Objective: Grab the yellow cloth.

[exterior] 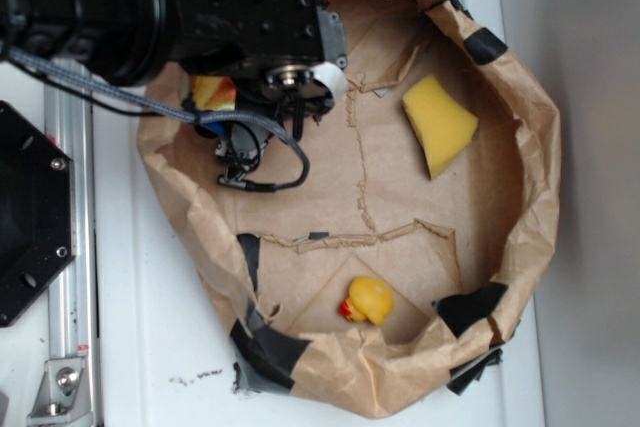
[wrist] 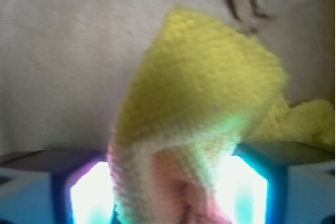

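A big brown paper basin (exterior: 520, 147), crumpled at the rim and patched with strips of black tape (exterior: 268, 347), spreads out around and beneath my fingers, resting on a white table (exterior: 150, 347). Its floor is creased kraft paper with torn seams running across it.

My own arm (exterior: 150, 2) is the next largest thing, a black bulk reaching in over the upper-left rim of the basin, with a dark cable (exterior: 270, 152) looping down below the wrist. In the exterior view my gripper (exterior: 232, 112) sits under that bulk and I cannot make out the fingertips there.

The yellow cloth (wrist: 205, 93) is right between my fingers (wrist: 257, 182). From the wrist view its terry weave rises out of the gap between the two glowing pads as a folded peak, with more of it trailing off to one side over the paper floor. My fingers are still apart, one on each side of it. In the exterior view only a small orange-yellow scrap of it (exterior: 214, 92) shows beside the gripper, near the basin wall.

The yellow wedge sponge (exterior: 438, 123) lies well apart from my fingers, across the basin floor near the far wall.

The small rubber duck (exterior: 368, 300) sits farther down the basin floor, also well apart from my fingers, near the taped rim.
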Motion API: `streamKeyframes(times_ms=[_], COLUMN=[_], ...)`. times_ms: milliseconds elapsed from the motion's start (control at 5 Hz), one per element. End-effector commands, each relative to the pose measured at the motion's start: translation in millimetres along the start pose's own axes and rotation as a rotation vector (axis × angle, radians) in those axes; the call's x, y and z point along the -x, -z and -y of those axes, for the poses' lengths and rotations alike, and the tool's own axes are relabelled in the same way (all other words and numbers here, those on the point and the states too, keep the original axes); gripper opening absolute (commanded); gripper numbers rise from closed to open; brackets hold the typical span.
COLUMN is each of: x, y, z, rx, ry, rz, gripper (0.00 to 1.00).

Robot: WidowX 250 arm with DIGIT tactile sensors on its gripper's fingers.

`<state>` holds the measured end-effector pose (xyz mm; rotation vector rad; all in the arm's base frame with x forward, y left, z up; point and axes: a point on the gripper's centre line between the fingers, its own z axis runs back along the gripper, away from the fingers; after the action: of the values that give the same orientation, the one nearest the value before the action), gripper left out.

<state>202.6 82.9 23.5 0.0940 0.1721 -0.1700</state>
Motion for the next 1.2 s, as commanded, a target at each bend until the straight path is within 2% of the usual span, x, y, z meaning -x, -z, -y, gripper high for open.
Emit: streamKeyframes(times_ms=[0,200,400,600,800,1000], x=[0.8,-0.1,-1.5,-1.6,-16.0,-24.6], y=[-15.7,-11.8,-10.2,-29.7,-85.5,-131.4], z=[3.2,4.5,3.9,1.1,26.6,63.0], rx=[-0.046,-0.083,-0.091,-0.133,0.023,0.127], ry=[-0.038,-0.057,-0.066,-0.134,-0.146,-0.035], rz=[0.031,0.024,0.023,0.186,0.296,0.431], gripper=[0.0,0.0,0.0,0.0,0.0,0.0])
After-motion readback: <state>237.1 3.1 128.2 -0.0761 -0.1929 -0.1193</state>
